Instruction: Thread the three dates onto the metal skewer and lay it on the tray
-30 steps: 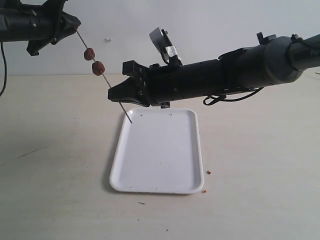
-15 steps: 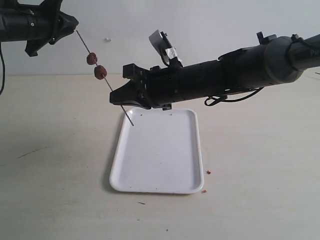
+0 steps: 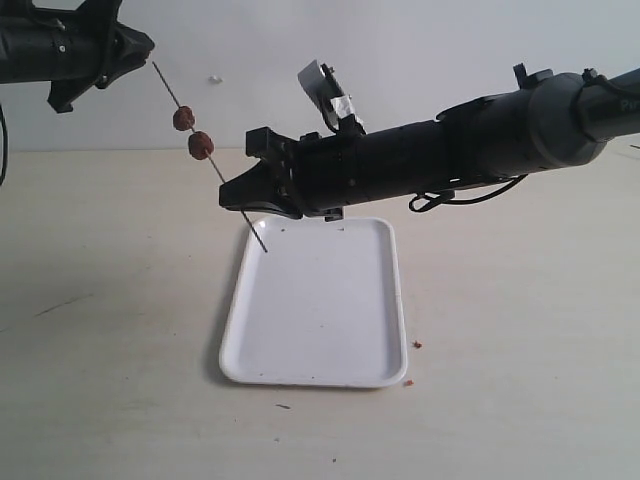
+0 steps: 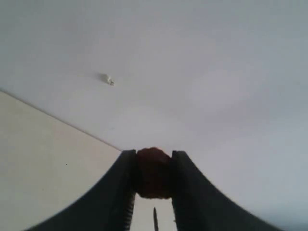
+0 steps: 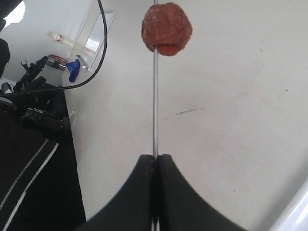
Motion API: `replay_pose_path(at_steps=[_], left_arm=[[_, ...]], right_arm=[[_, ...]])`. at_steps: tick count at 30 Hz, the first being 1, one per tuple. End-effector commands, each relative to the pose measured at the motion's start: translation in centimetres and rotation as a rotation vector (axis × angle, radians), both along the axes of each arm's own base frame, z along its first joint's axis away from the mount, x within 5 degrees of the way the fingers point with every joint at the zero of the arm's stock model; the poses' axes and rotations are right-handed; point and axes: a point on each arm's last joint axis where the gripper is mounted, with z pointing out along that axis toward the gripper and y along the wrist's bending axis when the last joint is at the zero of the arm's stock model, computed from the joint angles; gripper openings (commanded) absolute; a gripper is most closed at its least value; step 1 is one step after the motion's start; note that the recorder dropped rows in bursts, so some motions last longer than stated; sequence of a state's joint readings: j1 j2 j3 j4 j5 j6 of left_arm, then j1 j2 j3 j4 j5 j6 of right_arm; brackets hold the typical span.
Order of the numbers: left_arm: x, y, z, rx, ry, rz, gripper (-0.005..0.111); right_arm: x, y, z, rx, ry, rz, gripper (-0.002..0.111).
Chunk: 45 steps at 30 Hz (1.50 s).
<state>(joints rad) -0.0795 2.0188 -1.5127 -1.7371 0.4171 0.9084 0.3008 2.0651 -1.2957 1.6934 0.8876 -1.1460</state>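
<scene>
Pale beige tabletop (image 3: 120, 350) under a plain white wall (image 3: 450, 50). At right gripper (image 3: 228, 192): fingers pressed fully together, pinching metal skewer (image 3: 216, 168) low on its length. Below that pinch, a short bare tip, slanting down over a corner of tray (image 3: 320, 300); touching it or not, impossible to tell. Tray itself flat on the table, directly beneath right gripper and its arm.

Up the tilted rod from the same fingers: lower date (image 3: 201, 145), threaded, a little clear of the fingertips; then upper date (image 3: 183, 119) just beyond, close to the first.

At the rod's high end, left gripper (image 3: 140, 47), raised well above the table: fingers partway apart, closed from both sides on third date (image 4: 153, 173), wedged right at the fingertips. Whether skewered yet, not clear.

Two small brown crumbs (image 3: 417, 344) on the table just off the tray's edge, on the right arm's side.
</scene>
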Motion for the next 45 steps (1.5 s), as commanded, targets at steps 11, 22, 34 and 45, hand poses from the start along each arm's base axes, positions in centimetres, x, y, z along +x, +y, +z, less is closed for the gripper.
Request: replay_pose_path(at_steps=[11, 22, 34, 45], left_arm=[[-0.2, -1.0, 0.0, 0.024, -0.014, -0.024, 0.027], [-0.2, -1.1, -0.1, 0.057, -0.018, -0.037, 0.027], [-0.2, -1.0, -0.1, 0.029, -0.013, -0.032, 0.027], [-0.9, -3.7, 0.0, 0.018, -0.022, -0.139, 0.027]], right_arm=[[-0.2, 0.3, 0.8, 0.04, -0.019, 0.035, 0.0], [-0.1, 0.3, 0.9, 0.057, -0.03, 0.021, 0.0], [0.2, 0.1, 0.6, 0.019, -0.035, -0.002, 0.0], [0.4, 0.0, 0.6, 0.009, -0.055, -0.03, 0.0]])
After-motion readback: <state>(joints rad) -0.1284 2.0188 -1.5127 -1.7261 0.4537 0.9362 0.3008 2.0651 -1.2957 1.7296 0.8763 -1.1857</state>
